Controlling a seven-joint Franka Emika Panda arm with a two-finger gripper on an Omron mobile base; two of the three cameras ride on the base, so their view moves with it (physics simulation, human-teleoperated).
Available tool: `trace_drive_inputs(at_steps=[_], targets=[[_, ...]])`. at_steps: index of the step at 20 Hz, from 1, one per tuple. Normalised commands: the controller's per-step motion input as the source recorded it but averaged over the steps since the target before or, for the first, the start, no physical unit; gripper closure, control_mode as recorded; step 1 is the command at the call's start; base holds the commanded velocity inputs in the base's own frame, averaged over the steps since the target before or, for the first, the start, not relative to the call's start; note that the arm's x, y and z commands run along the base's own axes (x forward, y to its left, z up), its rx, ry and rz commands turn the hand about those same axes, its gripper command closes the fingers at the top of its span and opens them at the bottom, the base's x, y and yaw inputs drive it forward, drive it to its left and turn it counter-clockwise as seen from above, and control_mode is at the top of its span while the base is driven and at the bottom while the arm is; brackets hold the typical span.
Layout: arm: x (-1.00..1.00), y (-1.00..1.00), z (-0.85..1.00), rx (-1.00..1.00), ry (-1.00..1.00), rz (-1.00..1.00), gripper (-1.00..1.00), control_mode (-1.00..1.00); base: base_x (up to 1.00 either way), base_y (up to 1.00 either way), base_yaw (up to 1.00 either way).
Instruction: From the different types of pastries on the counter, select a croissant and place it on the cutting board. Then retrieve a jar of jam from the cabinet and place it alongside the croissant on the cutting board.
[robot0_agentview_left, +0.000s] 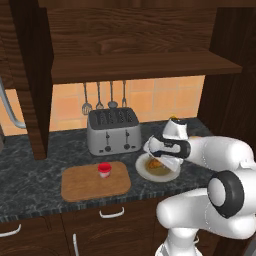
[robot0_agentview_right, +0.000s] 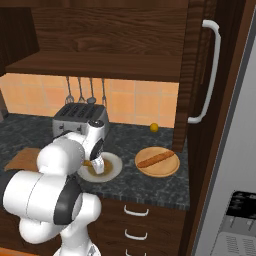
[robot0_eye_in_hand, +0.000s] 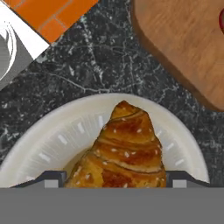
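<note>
The golden-brown ridged croissant (robot0_eye_in_hand: 124, 144) lies on a white plate (robot0_eye_in_hand: 52, 140) on the dark marbled counter (robot0_agentview_left: 30, 170). My gripper (robot0_eye_in_hand: 113, 179) is lowered over it and open, one fingertip (robot0_eye_in_hand: 52, 177) on each side of the croissant's wide end. From the left base view the gripper (robot0_agentview_left: 159, 162) hides most of the croissant (robot0_agentview_left: 154, 162). The cutting board (robot0_agentview_left: 85, 182) lies to the left of the plate (robot0_agentview_left: 145, 174), and the red-lidded jar of jam (robot0_agentview_left: 104, 170) stands on it. The long thin pastry (robot0_agentview_right: 157, 159) rests on a round wooden plate (robot0_agentview_right: 156, 170).
A silver toaster (robot0_agentview_left: 113, 131) stands behind the board and plate, utensils hanging above it. The dark wood cabinet shelf (robot0_agentview_left: 135, 65) overhangs the counter. A small yellow fruit (robot0_agentview_right: 154, 127) sits by the back wall. A tall panel with a white handle (robot0_agentview_right: 210, 70) stands on the right.
</note>
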Motion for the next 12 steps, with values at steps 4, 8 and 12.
trace_drive_inputs(at_steps=[4,8,12], targets=[[-0.15,0.04,0.48,0.23,0.08,0.13,1.0,-1.0,0.0,0.0,0.0],[-0.2,0.3,0.34,0.1,0.23,0.18,1.0,-1.0,0.0,0.0,0.0],[-0.33,0.49,0.65,-0.06,0.13,0.34,1.0,-1.0,0.0,0.0,0.0]])
